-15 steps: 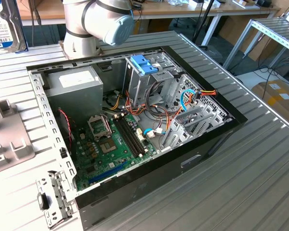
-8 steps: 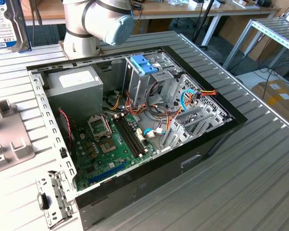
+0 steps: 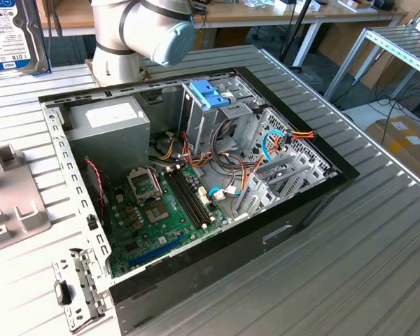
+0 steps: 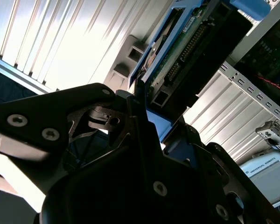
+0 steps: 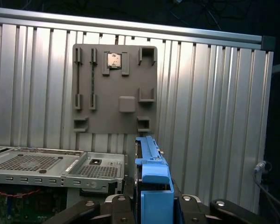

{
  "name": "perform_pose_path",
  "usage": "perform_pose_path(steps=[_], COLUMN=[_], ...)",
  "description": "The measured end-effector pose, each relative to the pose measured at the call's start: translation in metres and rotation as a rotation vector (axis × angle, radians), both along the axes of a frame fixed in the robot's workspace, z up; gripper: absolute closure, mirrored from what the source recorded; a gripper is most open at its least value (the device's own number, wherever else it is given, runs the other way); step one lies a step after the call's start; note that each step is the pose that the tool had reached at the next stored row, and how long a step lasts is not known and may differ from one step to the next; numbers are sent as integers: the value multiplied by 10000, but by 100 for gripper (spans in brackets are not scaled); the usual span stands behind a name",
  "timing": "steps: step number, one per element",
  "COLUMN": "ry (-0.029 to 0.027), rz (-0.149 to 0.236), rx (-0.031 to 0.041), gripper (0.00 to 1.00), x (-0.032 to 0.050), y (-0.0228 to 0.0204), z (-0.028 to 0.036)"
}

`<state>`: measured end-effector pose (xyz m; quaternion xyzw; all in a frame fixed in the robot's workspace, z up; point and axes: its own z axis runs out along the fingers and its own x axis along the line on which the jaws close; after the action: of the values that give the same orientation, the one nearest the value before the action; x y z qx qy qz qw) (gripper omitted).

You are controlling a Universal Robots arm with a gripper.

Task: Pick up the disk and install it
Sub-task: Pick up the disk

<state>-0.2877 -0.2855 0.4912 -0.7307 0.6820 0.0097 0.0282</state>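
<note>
The disk (image 3: 7, 31) is up in the air at the exterior view's far left top, its white-and-blue label facing the camera, off to the side of the open computer case (image 3: 322, 199). In the first wrist view its light-blue carrier rail (image 5: 151, 175) stands on edge between the black fingers of my gripper (image 5: 153, 205). The second wrist view shows the disk's underside (image 4: 186, 51) with its green circuit board and connector, and my gripper (image 4: 149, 116) shut on it. The disk hangs over the ribbed table, above a grey fixture plate (image 5: 114, 88).
Inside the case are a motherboard (image 3: 154, 210), a grey power-supply box (image 3: 108, 122) and a metal drive cage with a bright-blue latch (image 3: 208, 91). Loose cables (image 3: 266, 150) lie beside the cage. The grey fixture plate (image 3: 14, 206) and a metal bracket (image 3: 77, 287) lie left of the case.
</note>
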Motion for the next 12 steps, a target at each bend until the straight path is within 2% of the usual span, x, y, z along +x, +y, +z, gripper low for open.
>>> perform_pose_path(steps=[2,4,12], ry=[-1,0,-1], rz=[-1,0,0], rx=[0,0,1], gripper=[63,63,63], x=[16,70,144], y=[0,0,0], z=[-1,-2,-4])
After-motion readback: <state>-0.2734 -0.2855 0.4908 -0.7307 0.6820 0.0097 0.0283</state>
